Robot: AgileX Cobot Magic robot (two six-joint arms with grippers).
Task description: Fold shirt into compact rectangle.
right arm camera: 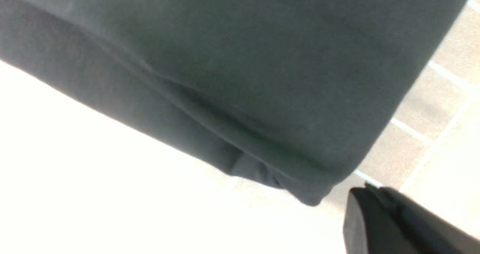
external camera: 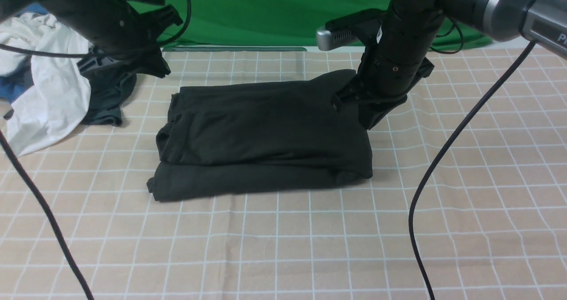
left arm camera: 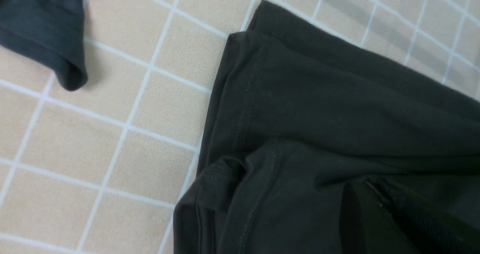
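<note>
I saw shirt (external camera: 261, 136) folded into 1 rectangle on surface (external camera: 310, 247) | left jaws closed near clothes pile (external camera: 48, 91) | right jaws closed at shirt's far right corner

The shirt (external camera: 266, 131) is plain black, with no logo or label showing. It lies folded into a thick, roughly rectangular bundle of several stacked layers. Its far right corner sits just beside the right gripper (external camera: 370, 120), where the fabric humps up a little. From there the bundle stretches away toward the left gripper (external camera: 153, 67), which hangs above and just beyond the far left corner. The end nearest that left gripper is the untidy one: stitched hems (left arm camera: 247, 96) and rolled edges peek out in steps. The bottom layer sticks out past the upper ones along the side farthest from both grippers. The end by the right gripper is a smooth, rounded fold.
</note>
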